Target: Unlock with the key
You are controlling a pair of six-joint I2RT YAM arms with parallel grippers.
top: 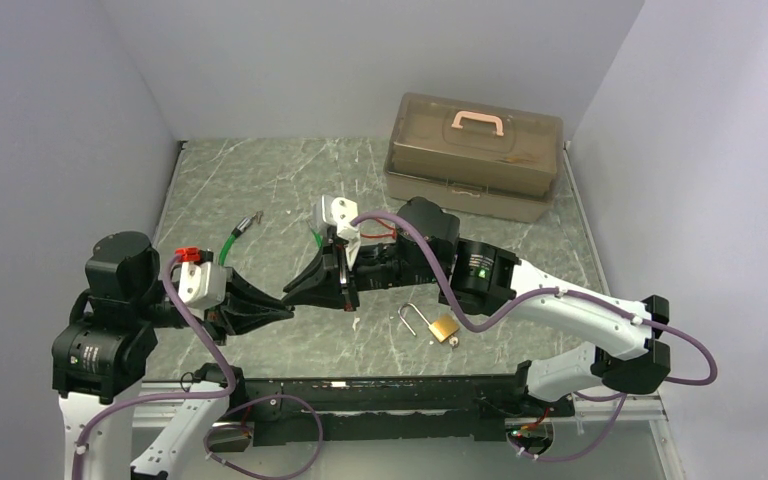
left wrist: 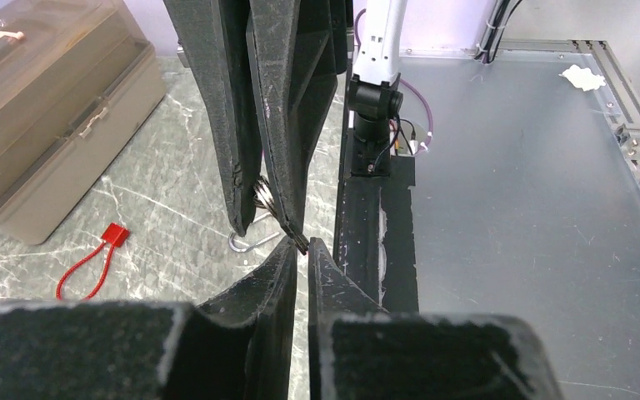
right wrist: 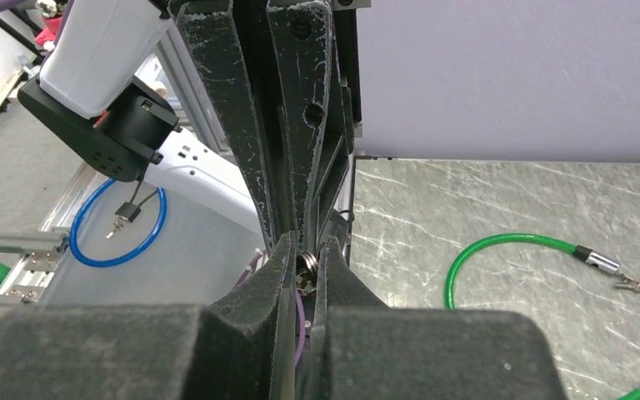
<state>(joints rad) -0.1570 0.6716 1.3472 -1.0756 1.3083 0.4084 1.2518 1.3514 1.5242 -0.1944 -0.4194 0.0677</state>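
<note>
Two grippers meet tip to tip above the green marbled table (top: 260, 185). The right gripper (right wrist: 306, 247), jaws pressed together, pinches a small metal key (right wrist: 307, 263). The left gripper (left wrist: 302, 248) has its jaws drawn to a slit around the key's free end, though no view shows how firmly it bites.

The handover looks like the weak point. So little metal is shared between four fingertips that a release on one side before the other grips fast would likely drop the key. A pull at a slight angle could twist it askew for the keyhole.

The brass padlock (top: 444, 328) lies flat on the table, to the right of the meeting point and apart from both grippers. Its shackle points left, and whether it is latched cannot be made out. Nothing holds the padlock, so a key pushed at it would probably just slide it along.

The right arm's wrist housing sits just behind the padlock, and its purple cable (top: 480, 322) curves close beside it. Both crowd the approach, and the cable might snag.

Farther out, a green cable lock (top: 232, 243) lies behind the left gripper and a red looped tie (left wrist: 92, 262) lies toward the back of the table. A translucent lidded case with a pink handle (top: 475, 155) stands at the back right, well clear of the work.
</note>
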